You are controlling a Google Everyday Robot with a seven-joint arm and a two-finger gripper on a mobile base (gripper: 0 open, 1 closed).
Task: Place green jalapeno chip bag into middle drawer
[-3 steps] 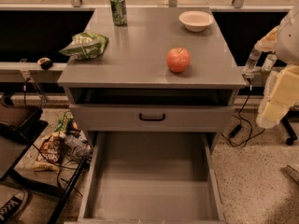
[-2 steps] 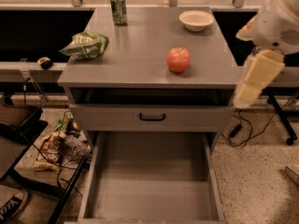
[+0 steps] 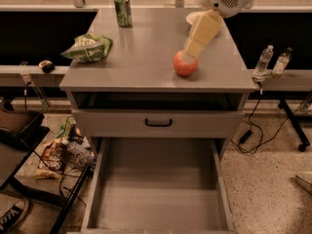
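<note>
By the 1 apple [image 3: 185,65] hangs 1 pincer [image 3: 188,53], grip unclear; 1 chip bag [image 3: 89,48] apart.

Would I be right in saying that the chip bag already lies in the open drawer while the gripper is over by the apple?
Not quite. The camera view shows the chip bag lying on the countertop, near its edge, not in the open drawer. The rest holds: the gripper is right by the apple.
</note>
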